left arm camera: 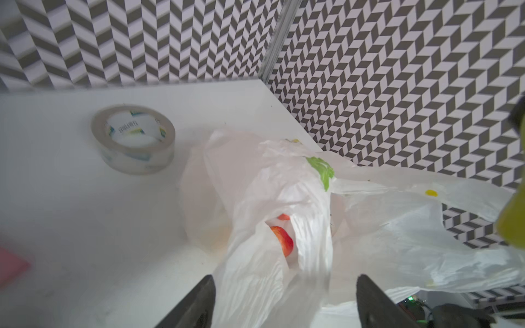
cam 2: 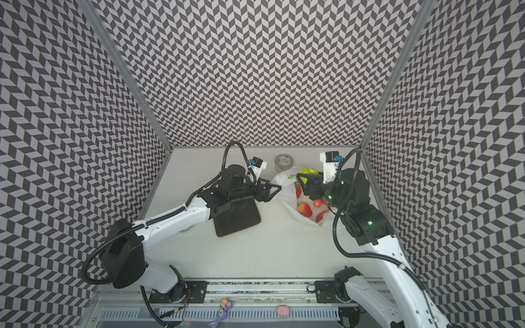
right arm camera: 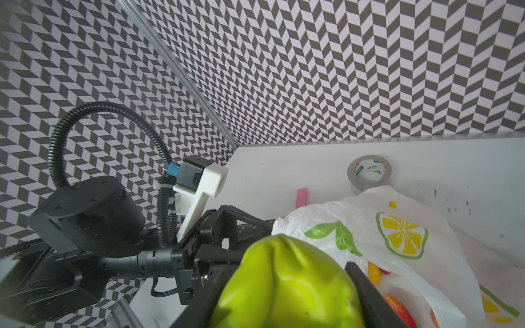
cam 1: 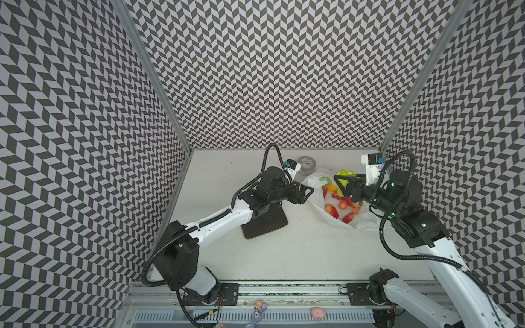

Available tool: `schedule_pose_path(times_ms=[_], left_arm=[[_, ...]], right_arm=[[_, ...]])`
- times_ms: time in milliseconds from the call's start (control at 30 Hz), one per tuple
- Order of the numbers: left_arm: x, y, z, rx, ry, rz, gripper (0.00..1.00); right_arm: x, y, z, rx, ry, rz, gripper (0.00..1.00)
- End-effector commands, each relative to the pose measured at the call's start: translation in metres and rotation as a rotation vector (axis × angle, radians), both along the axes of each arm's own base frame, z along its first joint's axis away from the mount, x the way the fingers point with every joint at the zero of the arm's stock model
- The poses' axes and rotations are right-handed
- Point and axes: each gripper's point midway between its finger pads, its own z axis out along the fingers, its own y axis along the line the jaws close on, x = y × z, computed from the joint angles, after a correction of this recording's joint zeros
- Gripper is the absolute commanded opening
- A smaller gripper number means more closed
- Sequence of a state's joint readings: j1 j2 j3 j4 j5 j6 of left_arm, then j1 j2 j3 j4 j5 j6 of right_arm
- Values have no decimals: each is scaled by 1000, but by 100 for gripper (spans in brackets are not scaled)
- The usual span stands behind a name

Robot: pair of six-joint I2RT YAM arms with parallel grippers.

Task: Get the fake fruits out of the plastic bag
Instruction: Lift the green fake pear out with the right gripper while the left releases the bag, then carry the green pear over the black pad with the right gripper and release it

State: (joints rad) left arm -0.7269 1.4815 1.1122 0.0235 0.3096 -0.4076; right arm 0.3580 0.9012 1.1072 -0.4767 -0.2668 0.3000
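Note:
The plastic bag [cam 1: 314, 181] [cam 2: 284, 181] lies open at the back right of the table, white with lemon prints [right arm camera: 402, 235]. Inside it lie fake fruits: red strawberries [cam 1: 331, 210] [cam 2: 305, 209], a yellow lemon [cam 1: 331, 187] and a peach ball [cam 1: 343, 205]. My right gripper [cam 1: 342, 184] [cam 2: 302, 181] [right arm camera: 287, 267] is shut on the green bell pepper, held just above the bag's mouth. My left gripper [cam 1: 308, 194] [cam 2: 274, 191] [left arm camera: 284, 279] stands open at the bag's left edge, loose white film [left arm camera: 255, 198] lying between its fingers. A red fruit [left arm camera: 282, 241] shows through a fold.
A grey tape roll [cam 1: 306, 164] [left arm camera: 133, 139] [right arm camera: 368, 173] stands behind the bag. A black flat pad [cam 1: 265, 221] [cam 2: 237, 217] lies under my left arm. A pink block [right arm camera: 301, 197] lies near the left gripper. The right wall is close beside the bag.

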Motion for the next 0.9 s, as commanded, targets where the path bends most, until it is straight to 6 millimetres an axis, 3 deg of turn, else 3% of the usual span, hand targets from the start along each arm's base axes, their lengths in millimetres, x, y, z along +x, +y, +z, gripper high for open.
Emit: schedule_pose_path(times_ms=[0, 100, 200, 267, 433, 533, 700, 867], left_arm=[[4, 29, 46, -105, -66, 43, 92], [9, 68, 64, -139, -80, 127, 95], [19, 116, 73, -152, -70, 280, 96], [28, 152, 70, -149, -38, 410, 96], [40, 247, 38, -135, 77, 776, 93], [35, 283, 30, -108, 83, 922, 92], [18, 343, 36, -55, 26, 1168, 92], [9, 374, 50, 58, -47, 1307, 92]], right_arm=[[-4, 25, 21, -15, -39, 95, 43], [-12, 60, 29, -67, -58, 166, 43], [-26, 102, 19, -142, -39, 251, 43], [-37, 128, 4, -192, -21, 306, 43], [-59, 188, -47, -316, 15, 409, 43], [-54, 205, -80, -398, 37, 390, 44], [-36, 223, -130, -507, 88, 355, 44], [-14, 235, -174, -643, 149, 292, 44]])
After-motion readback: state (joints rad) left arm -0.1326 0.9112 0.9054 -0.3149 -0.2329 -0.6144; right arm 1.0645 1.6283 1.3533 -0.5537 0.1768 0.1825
